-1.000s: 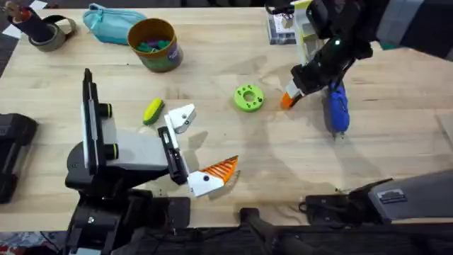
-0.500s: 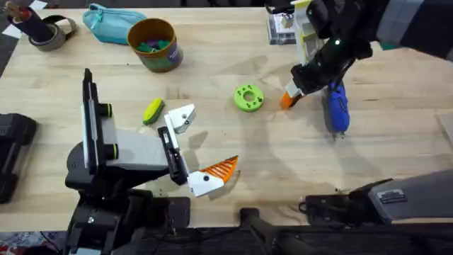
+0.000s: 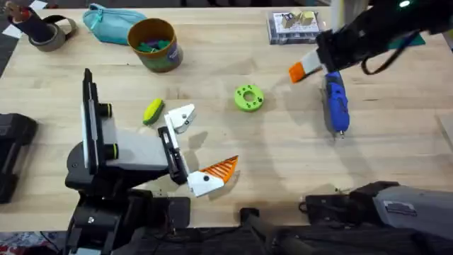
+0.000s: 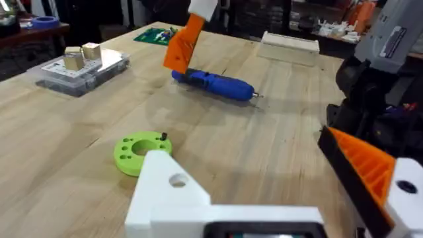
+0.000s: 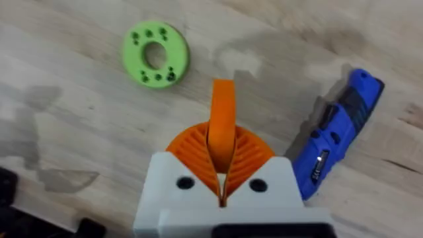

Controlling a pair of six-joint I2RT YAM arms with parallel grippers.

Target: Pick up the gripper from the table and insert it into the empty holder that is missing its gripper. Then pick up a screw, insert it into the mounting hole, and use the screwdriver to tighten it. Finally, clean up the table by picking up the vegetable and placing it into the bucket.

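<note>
Pale wooden tabletop (image 3: 396, 163) spreads under my two arms; a green disc with holes (image 3: 248, 98) sits mid-table, a clear parts box (image 3: 294, 26) at the far edge, a teal zip pouch (image 3: 113, 23) and a roll of tape (image 3: 49, 32) at the far left; my right gripper (image 3: 322, 60) hangs above the table, its orange ribbed pads (image 5: 246, 157) clamped on the gripper (image 3: 301, 70), the loose piece's orange tip pointing toward the disc; the blue screwdriver (image 3: 335, 105) lies flat just beside and below it, touching nothing; my left gripper (image 3: 202, 149) rests low near the front, one ribbed finger (image 3: 219, 168) spread wide from the bare white holder (image 3: 180, 117); the vegetable (image 3: 152, 110) lies just beside that holder; the bucket (image 3: 153, 44) stands well apart, beside the pouch.
</note>
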